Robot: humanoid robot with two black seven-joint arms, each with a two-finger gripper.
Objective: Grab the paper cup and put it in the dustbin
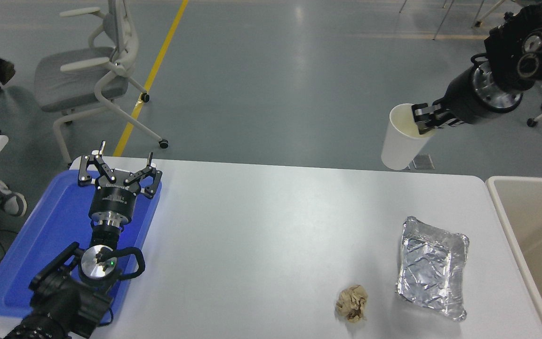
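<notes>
Right arm enters from the upper right edge, reaching leftward and slightly down across the far side of the table (271,212). Its wrist is held high, beyond the table's far edge. Right hand (422,120) is clamped on the rim of the paper cup (402,141), one finger inside the mouth, the other against the outer wall.

Paper cup hangs in the air off the far right part of the table, base just above the table's back edge, touching nothing but the hand. Long axis runs near vertical with a slight tilt: mouth up and toward the upper right, base down and toward the lower left. Cream inside visible through the open mouth.

Dustbin (511,221) stands at the right edge of the view, beside the table's right end, only its left rim and inner wall showing. Cup is well to its upper left, not over it.

Left arm parked at lower left, left hand (119,165) spread wide, over the blue tray (40,235).

On the table near front right: crumpled brown paper ball (352,303), with a silver foil tray (431,266) just to its right.
</notes>
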